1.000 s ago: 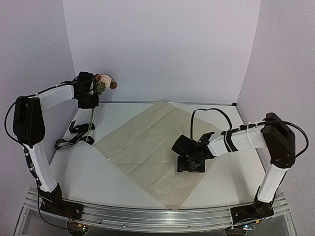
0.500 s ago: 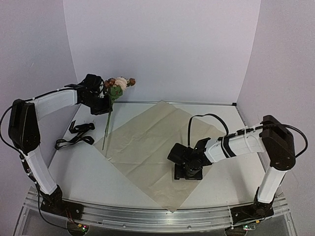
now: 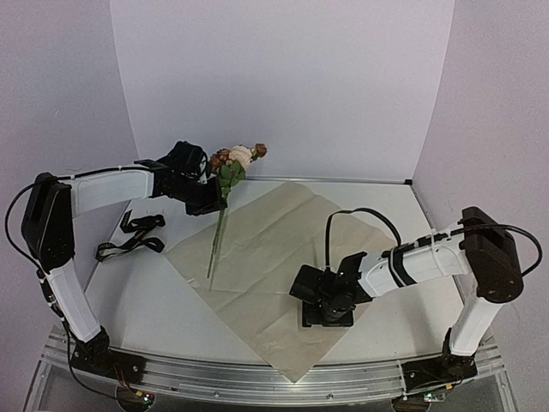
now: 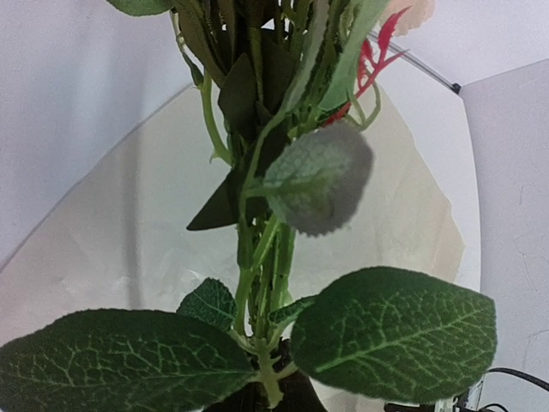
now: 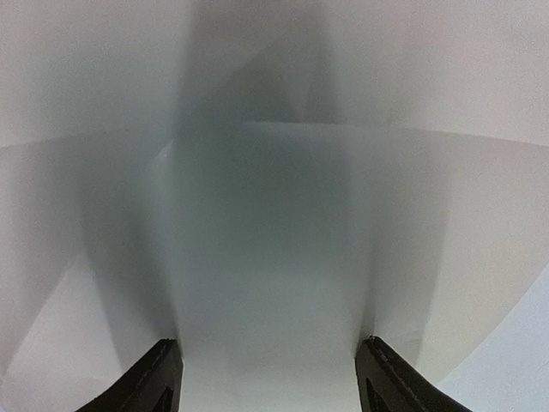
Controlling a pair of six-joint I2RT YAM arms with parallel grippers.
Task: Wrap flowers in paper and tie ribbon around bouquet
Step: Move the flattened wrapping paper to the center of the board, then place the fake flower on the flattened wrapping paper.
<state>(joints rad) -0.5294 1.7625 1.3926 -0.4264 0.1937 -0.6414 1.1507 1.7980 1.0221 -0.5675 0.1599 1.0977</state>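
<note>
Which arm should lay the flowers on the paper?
Left. The left hand grips the flowers, stems dangling over the paper. The right hand is open and empty, low over the paper.

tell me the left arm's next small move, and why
Probably carry the flowers a little to the right and lower them onto the middle of the paper. The left gripper is shut on them in the air, stem tips hanging just over the paper's left edge; the open right gripper sits low over the sheet.
</note>
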